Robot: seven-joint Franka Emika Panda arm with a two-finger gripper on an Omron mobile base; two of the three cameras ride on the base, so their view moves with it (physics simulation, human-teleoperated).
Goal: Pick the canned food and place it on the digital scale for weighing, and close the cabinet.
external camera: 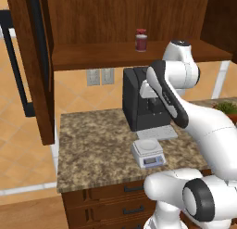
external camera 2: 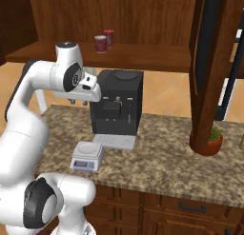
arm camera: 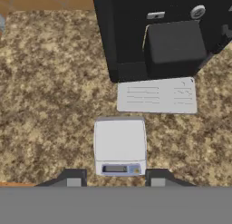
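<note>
**A:** The canned food (external camera 2: 100,44) — where is it, and how will it take a grip?

**B:** It stands upright on the open shelf of the cabinet (external camera: 32,75), just beside a slimmer red can (external camera 2: 109,38) and well above the desk (external camera: 92,149). It's a squat dark-maroon tin with a pale label and a greyish top. I'd judge it rigid and moderately heavy for its size, with a smooth, possibly slick wall. Best taken across the middle of the round body, fingers on opposite sides, clear of its red neighbour.

**B:** And the hand?

**A:** The hand (arm camera: 116,177) hangs over the desk, looking down at the digital scale (arm camera: 120,146). Its two dark tips sit apart with nothing between them, so it's open and empty.

**B:** The scale itself?

**A:** Low, white-grey, a flat pale plate on top and a bluish display in front; hard plastic by the look. It sits on speckled granite-like stone, just in front of the black coffee machine (external camera 2: 116,102) and its pale drip tray (arm camera: 157,95). The plate is small, so the can should be set down centred.

**B:** The cabinet?

**A:** Dark-brown wood, doors swung open, black bar handle (external camera: 16,73) on the left door.
</note>
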